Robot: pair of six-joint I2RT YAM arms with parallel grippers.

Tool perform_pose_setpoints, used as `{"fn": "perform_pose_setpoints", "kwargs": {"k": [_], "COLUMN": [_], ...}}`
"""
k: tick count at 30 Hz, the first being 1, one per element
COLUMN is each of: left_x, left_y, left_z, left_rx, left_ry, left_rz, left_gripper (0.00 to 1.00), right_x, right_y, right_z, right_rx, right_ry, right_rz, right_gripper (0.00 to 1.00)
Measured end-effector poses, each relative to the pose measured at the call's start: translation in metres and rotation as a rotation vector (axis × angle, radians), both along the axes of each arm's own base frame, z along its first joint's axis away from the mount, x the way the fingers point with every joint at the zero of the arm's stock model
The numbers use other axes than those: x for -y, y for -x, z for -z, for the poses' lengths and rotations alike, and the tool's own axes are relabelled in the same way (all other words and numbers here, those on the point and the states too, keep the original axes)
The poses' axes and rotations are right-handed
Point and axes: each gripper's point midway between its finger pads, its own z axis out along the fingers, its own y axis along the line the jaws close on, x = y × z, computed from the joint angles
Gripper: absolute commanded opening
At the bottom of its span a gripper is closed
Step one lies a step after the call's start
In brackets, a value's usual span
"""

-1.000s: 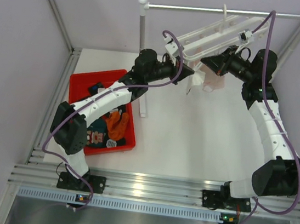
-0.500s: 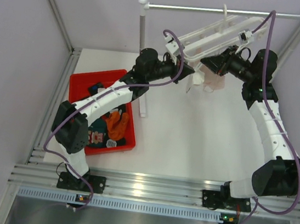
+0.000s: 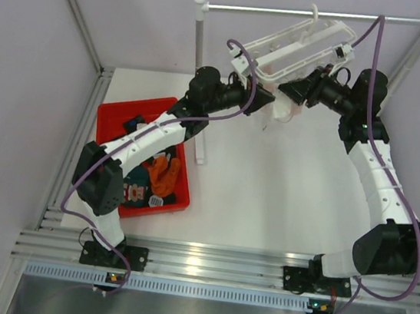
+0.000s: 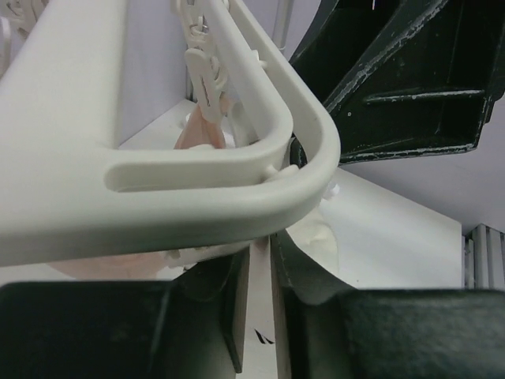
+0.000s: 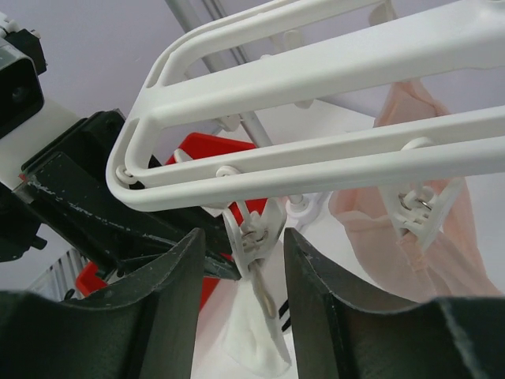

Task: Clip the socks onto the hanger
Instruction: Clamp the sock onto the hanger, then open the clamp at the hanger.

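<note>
The white worktop (image 3: 267,195) is carrying the whole setup. The metal rail (image 3: 291,14) is spanning its far side on two white posts. The hanger (image 4: 55,142) is hanging from this rail by its hook. Its frame is tilting, with the low corner toward the left arm and the high end toward the right post. The red tray (image 3: 111,117) is sitting on the left part of the worktop, beside the left arm.

Both arms are reaching up to the low end of the hanger from opposite sides. The left pincer (image 4: 259,276) is sitting directly under the rounded corner of the frame. Its fingers are standing a narrow slot apart, and a pale strip is showing in that slot. Whether anything is being gripped cannot be told. The right pincer (image 5: 243,260) is facing it from the other side. Its fingers are standing clearly apart, and one dangling clip (image 5: 254,229) is hanging in the gap between them. The fingers are not holding anything.

The pink sock (image 5: 410,237) is hanging from another clip on the frame, just beside the right pincer. The white sock (image 5: 252,339) is hanging from the clip between the right fingers. The orange sock (image 3: 165,173) and the teal sock (image 3: 137,192), the latter showing a cartoon face, are lying in the near half of the red tray. A dark sock (image 3: 133,124) is lying at its far end.
</note>
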Motion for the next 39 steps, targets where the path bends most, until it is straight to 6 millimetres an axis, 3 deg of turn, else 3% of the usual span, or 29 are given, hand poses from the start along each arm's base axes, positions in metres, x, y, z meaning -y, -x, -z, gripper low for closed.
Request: {"fn": "perform_pose_setpoints", "kwargs": {"k": [1, 4, 12, 19, 33, 39], "left_x": [0.000, 0.000, -0.017, -0.034, -0.037, -0.038], "left_y": [0.000, 0.000, 0.020, 0.036, 0.028, 0.016], "left_z": [-0.001, 0.000, 0.020, 0.020, 0.004, 0.006], "left_rx": [0.000, -0.001, -0.018, 0.053, 0.228, 0.253], "left_ry": [0.002, 0.004, -0.030, -0.062, -0.073, -0.081], "left_rz": [0.000, 0.001, -0.005, -0.013, -0.040, -0.083], "left_gripper": [0.30, 0.35, 0.41, 0.46, 0.49, 0.49], "right_x": [0.000, 0.001, 0.013, 0.020, 0.015, 0.012], "right_y": [0.000, 0.000, -0.005, -0.007, 0.027, 0.038], "right_z": [0.000, 0.000, 0.000, 0.000, -0.012, -0.019], "right_rx": [-0.002, -0.004, -0.016, -0.016, 0.051, 0.074], "right_ry": [0.000, -0.002, -0.012, -0.013, 0.001, 0.000], "right_rz": [0.000, 0.002, 0.030, 0.041, -0.061, -0.095], "right_gripper": [0.44, 0.44, 0.45, 0.46, 0.46, 0.46]}}
